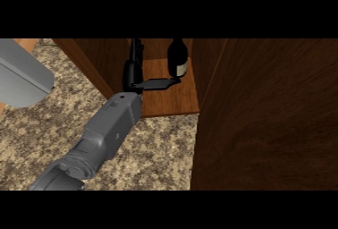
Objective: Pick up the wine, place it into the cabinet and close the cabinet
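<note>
One hand (pixel 135 76) reached into the open cabinet (pixel 162 96), its grey forearm (pixel 109 129) rising from the lower left of the view across the speckled bench (pixel 155 147). By its place left of centre it read as the left hand, though no second arm showed to compare. The fingers (pixel 135 53) were stretched straight up along the cabinet's back, released and grasping nothing. The thumb (pixel 158 83) stuck out sideways to the right, its tip at the base of the wine (pixel 177 58); whether it touched the glass or stopped just short could not be told.

The wine stood upright on the cabinet's wooden floor, near the right wall and well back from the front edge. It was a dark bottle with a narrower neck at the top of the view and a pale label low on its body.

The cabinet's door (pixel 264 116), a broad dark wood panel, filled the right side of the view and stood open. A grey rounded object (pixel 23 74) lay at the bench's left edge, well apart from the hand.
</note>
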